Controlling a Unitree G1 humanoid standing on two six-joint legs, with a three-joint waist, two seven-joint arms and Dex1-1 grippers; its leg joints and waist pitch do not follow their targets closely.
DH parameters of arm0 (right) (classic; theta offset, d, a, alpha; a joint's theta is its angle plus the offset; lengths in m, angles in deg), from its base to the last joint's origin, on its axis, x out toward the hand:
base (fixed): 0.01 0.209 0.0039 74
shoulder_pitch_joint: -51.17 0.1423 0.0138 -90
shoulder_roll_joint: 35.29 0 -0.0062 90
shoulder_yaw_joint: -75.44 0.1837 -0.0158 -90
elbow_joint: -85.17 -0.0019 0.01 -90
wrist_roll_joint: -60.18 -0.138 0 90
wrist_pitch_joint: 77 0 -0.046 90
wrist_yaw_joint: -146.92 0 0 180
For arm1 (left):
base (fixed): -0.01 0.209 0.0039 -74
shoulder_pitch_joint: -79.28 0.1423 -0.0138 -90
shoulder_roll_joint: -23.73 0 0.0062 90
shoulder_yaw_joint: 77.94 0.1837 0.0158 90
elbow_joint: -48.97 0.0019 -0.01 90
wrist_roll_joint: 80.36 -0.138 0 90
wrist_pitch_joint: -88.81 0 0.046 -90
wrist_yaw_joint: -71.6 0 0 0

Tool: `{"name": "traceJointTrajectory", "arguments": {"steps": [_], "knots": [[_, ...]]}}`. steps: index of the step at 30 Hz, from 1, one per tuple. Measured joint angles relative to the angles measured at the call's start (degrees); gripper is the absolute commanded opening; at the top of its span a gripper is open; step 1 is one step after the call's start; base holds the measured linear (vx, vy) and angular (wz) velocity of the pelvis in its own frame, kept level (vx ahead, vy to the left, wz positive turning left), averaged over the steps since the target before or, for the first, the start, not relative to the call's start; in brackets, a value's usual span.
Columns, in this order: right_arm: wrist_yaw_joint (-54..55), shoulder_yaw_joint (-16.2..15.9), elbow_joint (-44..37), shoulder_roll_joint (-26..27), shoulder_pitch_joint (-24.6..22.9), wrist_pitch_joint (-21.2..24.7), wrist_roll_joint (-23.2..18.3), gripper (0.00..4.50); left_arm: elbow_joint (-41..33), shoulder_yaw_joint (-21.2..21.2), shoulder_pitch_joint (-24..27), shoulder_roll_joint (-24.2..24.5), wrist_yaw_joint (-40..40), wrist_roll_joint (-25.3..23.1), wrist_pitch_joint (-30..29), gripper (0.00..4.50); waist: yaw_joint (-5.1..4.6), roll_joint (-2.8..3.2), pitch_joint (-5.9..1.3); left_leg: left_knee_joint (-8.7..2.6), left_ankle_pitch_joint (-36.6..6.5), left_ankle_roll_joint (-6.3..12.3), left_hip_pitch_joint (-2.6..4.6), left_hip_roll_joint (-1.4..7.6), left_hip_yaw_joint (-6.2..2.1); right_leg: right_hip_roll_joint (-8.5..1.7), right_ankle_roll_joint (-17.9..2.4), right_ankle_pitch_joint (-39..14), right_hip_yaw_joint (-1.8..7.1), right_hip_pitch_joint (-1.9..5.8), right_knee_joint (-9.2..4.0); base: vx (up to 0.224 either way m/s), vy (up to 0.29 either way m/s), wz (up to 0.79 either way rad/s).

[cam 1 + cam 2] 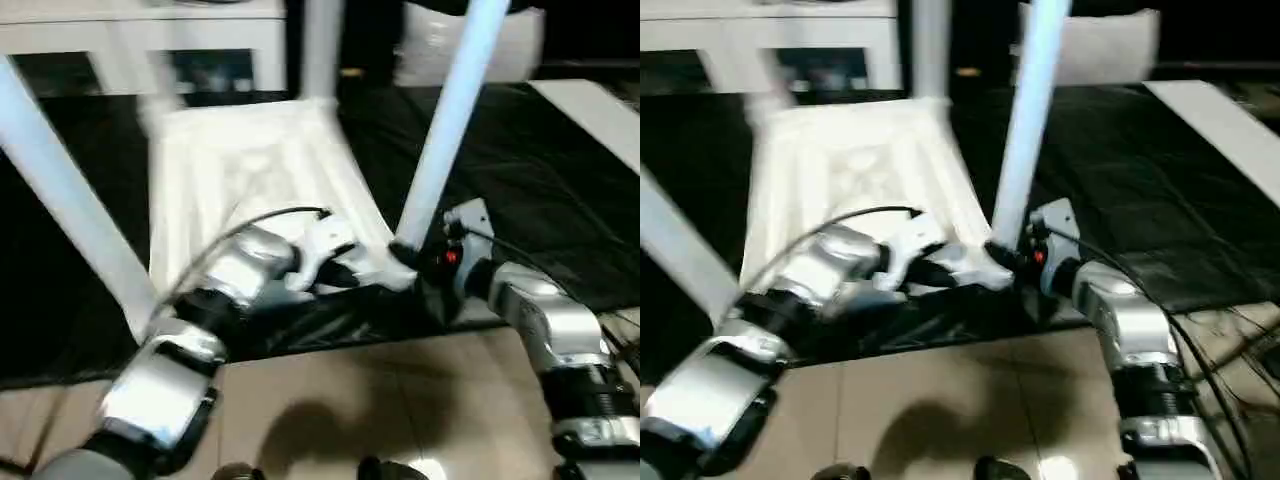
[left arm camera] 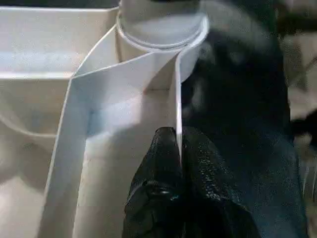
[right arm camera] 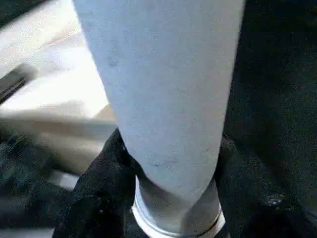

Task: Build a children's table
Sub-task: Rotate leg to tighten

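The children's table lies upside down on the black cover, its ribbed white tabletop (image 1: 250, 170) facing up. White legs stand in its corner sockets: one near left (image 1: 60, 190), two at the back (image 1: 320, 45), one near right (image 1: 450, 110). My left gripper (image 2: 177, 141) is shut on the thin rim wall of the tabletop, just short of the near-right socket (image 2: 161, 25). My right gripper (image 3: 171, 168) holds the foot of the near-right leg (image 3: 163, 89), with a black finger (image 3: 106, 173) pressed on each side just above the socket.
The black-covered work table (image 1: 540, 200) ends close in front of me, with tan floor (image 1: 380, 400) below. White furniture (image 1: 150, 30) and a white bag (image 1: 500, 45) stand behind. A flat white board (image 1: 600, 110) lies at the far right.
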Motion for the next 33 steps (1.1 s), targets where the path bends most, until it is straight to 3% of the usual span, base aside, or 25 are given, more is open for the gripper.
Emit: {"name": "traceJointTrajectory", "arguments": {"steps": [2,3,6,8,11,18,21,24,27,33], "knots": [[4.91,1.28,0.48,2.30,0.27,-1.18,0.48,2.01,0.91,-1.04,-0.60,-1.77,3.68,0.00,-0.69,0.00,-0.53,0.31,0.05,-0.04,0.00,0.02,-0.35,-0.02,-0.47,-0.03,0.00,0.00,-0.55,0.11,-0.78,0.000,0.000,0.00],[5.73,1.71,0.57,2.76,0.28,-1.61,0.49,2.55,0.91,-1.41,-0.60,-2.14,4.36,0.00,-0.79,0.00,-0.68,0.32,0.07,-0.08,0.00,0.03,-0.44,-0.06,-0.46,-0.15,0.00,0.00,-0.68,0.07,-0.86,0.000,0.000,0.00],[6.83,2.73,0.90,4.28,0.28,-2.23,0.14,2.74,0.83,-1.59,-0.60,-2.40,4.88,-0.04,-0.96,0.00,-0.91,0.42,0.14,-0.04,0.06,0.14,-0.48,-0.13,-0.37,-0.64,-0.01,0.01,-1.12,0.08,-0.81,0.000,0.000,0.00],[5.33,2.64,0.68,3.34,0.09,-2.43,-0.08,3.12,0.59,-1.26,-0.56,-2.35,4.41,-0.07,-0.25,0.00,-0.94,0.62,0.27,-0.07,0.05,0.17,-0.50,-0.24,-0.21,-0.93,-0.01,0.01,-1.23,0.05,-0.75,0.000,0.000,0.00],[0.64,1.70,0.22,0.74,-1.03,-4.14,-0.62,3.19,-0.16,-0.30,-0.18,-1.26,2.43,-0.08,1.41,0.00,-0.71,0.60,0.31,-0.16,0.06,0.19,-0.54,-0.23,-0.16,-0.95,-0.09,0.06,-1.19,-0.05,-0.62,0.000,0.000,0.00],[-10.74,0.63,-0.31,-5.57,-1.86,-7.27,-2.66,3.97,-1.86,1.46,0.82,2.63,-4.27,-0.20,6.46,0.00,1.38,0.58,0.34,-0.24,0.11,0.24,-0.44,-0.13,0.67,-0.98,-0.60,0.71,-0.56,-0.58,1.01,0.000,0.000,0.00],[-19.37,-0.37,-0.82,-11.34,-2.02,-7.61,-3.26,4.16,-2.74,3.02,1.12,5.06,-9.14,-0.21,9.51,0.00,2.38,0.56,0.33,-0.33,0.15,0.28,-0.49,-0.15,0.93,-0.86,-0.74,0.80,0.25,-1.08,1.99,0.000,0.000,0.00],[-26.08,-1.40,-0.99,-15.26,-2.35,-8.75,-4.06,4.47,-3.12,3.81,1.30,7.56,-13.35,-0.20,11.91,0.00,2.98,0.55,0.32,-0.50,0.23,0.45,-0.50,-0.04,0.95,-0.74,-0.47,0.42,0.35,-1.24,2.40,0.000,0.000,0.00],[-34.01,-2.95,-0.95,-18.40,-2.59,-9.43,-5.05,4.47,-3.18,5.11,1.31,10.47,-18.54,-0.21,16.10,0.00,3.60,0.57,0.31,-0.59,0.24,0.45,-0.53,-0.03,0.96,-0.71,-0.53,0.28,0.34,-1.42,2.52,0.000,0.000,0.00],[-43.01,-4.75,-0.97,-19.76,-2.53,-9.79,-7.07,3.86,-4.27,7.10,1.48,12.69,-25.02,-0.26,19.02,0.00,4.70,0.48,0.27,-0.37,0.21,0.45,-0.58,-0.13,0.97,-0.83,-0.58,0.27,0.46,-1.34,2.55,0.000,0.000,0.00]]}}
